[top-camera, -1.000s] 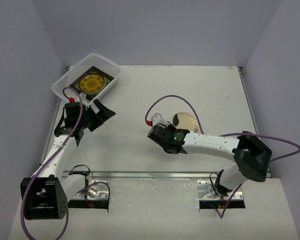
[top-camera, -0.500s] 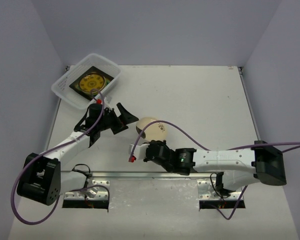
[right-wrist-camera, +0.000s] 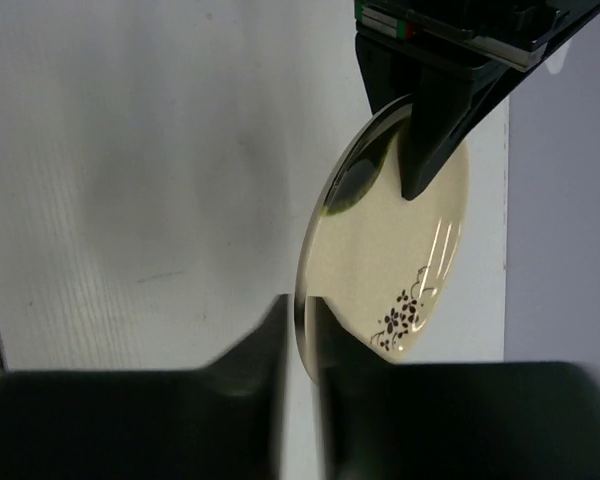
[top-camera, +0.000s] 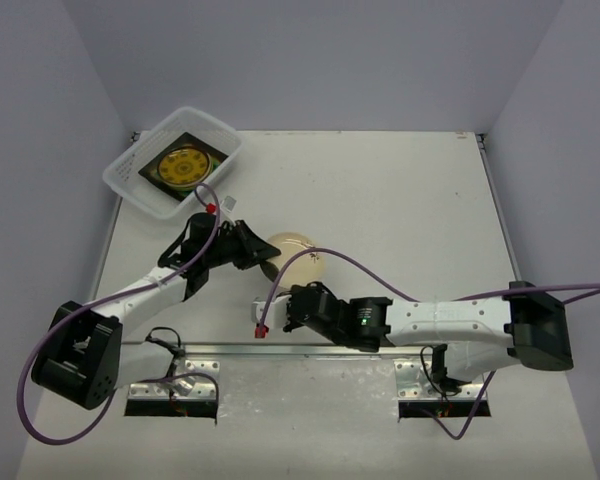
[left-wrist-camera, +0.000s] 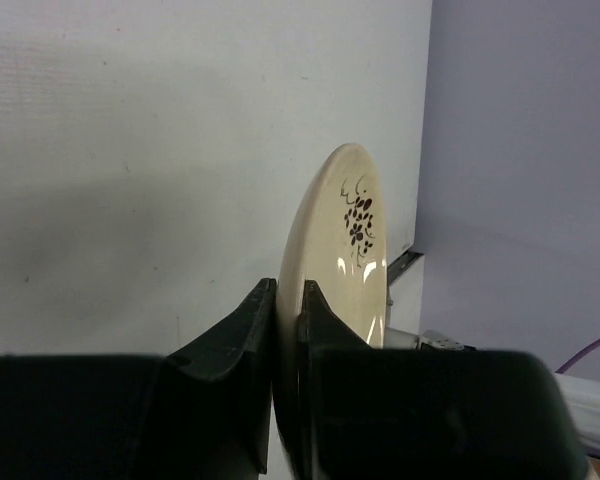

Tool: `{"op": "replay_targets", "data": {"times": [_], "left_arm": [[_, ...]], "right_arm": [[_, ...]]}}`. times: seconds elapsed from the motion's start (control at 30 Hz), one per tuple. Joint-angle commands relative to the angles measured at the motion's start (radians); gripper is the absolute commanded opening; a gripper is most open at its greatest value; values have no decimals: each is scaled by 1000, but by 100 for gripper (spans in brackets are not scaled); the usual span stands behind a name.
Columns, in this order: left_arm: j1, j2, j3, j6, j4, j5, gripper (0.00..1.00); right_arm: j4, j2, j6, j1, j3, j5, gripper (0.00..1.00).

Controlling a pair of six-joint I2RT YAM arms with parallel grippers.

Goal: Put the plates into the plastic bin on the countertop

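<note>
Two grippers have hold of one dish. The left gripper [left-wrist-camera: 288, 312] is drawn in tight on the rim of the cream plate [left-wrist-camera: 342, 250], one dark finger [left-wrist-camera: 242, 335] against the back of the dish and the other against its face. The right gripper [right-wrist-camera: 301, 322] is likewise pinched nearly closed on the same plate, its rim passing between the two blurred fingers at the bottom of the right wrist view. In that view the left gripper's finger lies over the upper part of the plate's face, so the two grips sit on opposite edges.

The plate is held roughly face up, lifted off the table, its cream face bearing a small dark floral sprig [left-wrist-camera: 358, 218]. From above it sits between the two wrists, near the middle of the countertop [top-camera: 400, 190], with the left gripper on its left side and the right gripper on its near side.

Well apart from it, at the far left corner, the plastic bin [top-camera: 216, 128] rests on the countertop at a slant. Inside it lies a dark square plate [top-camera: 212, 153] with a mustard-patterned plate [top-camera: 183, 166] on top.

A metal rail [top-camera: 310, 350] runs along the near edge between the arm bases, and a purple cable [top-camera: 345, 258] loops over the right arm
</note>
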Motion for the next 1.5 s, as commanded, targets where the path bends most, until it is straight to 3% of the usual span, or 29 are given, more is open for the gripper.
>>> {"op": "replay_targets", "data": {"times": [0.0, 0.07, 0.1, 0.2, 0.27, 0.33, 0.43, 0.63, 0.8, 0.83, 0.87, 0.9, 0.93, 1.0, 1.17, 1.3, 1.47], "left_arm": [[-2, -49, 35, 25, -18, -61, 0], [40, -61, 113, 72, -127, -204, 0], [67, -61, 144, 74, -156, -213, 0], [221, -49, 233, 67, -215, -347, 0], [296, -25, 272, 50, -214, -418, 0], [398, 31, 339, 15, -199, -491, 0], [462, 106, 401, -29, -132, -613, 0], [561, 392, 620, -12, -59, -617, 5], [593, 556, 721, 0, -54, -555, 6], [595, 560, 718, 0, -51, -557, 9], [595, 562, 715, -1, -46, -559, 25], [596, 563, 709, 4, -36, -546, 54], [596, 567, 716, 5, -35, -548, 59], [594, 605, 785, 33, -100, -512, 100], [593, 742, 997, 64, -375, -460, 100], [593, 845, 1108, 85, -458, -405, 100], [598, 909, 1234, 111, -646, -450, 100]], "right_arm": [[126, -1, 23, -3, 26, 45, 77], [105, -11, 165, -69, -4, 96, 99], [68, -16, 183, -79, -2, 95, 99], [-145, -38, 595, -299, 70, -1, 99], [-146, -72, 689, -343, 52, 19, 99], [-122, -143, 723, -353, 23, 65, 99], [-159, -219, 811, -371, 24, 135, 99], [-216, -440, 884, -383, 0, 72, 99], [-277, -511, 885, -384, -6, 48, 99], [-283, -518, 884, -384, -6, 49, 99], [-290, -524, 882, -384, -4, 52, 99], [-292, -523, 881, -384, -2, 54, 99], [-293, -523, 878, -384, 2, 54, 99], [-312, -498, 871, -384, 26, 33, 99], [-373, -390, 901, -438, 84, -36, 99], [-376, -333, 936, -508, 103, -167, 99], [-398, -314, 934, -526, 122, -194, 99]]}}
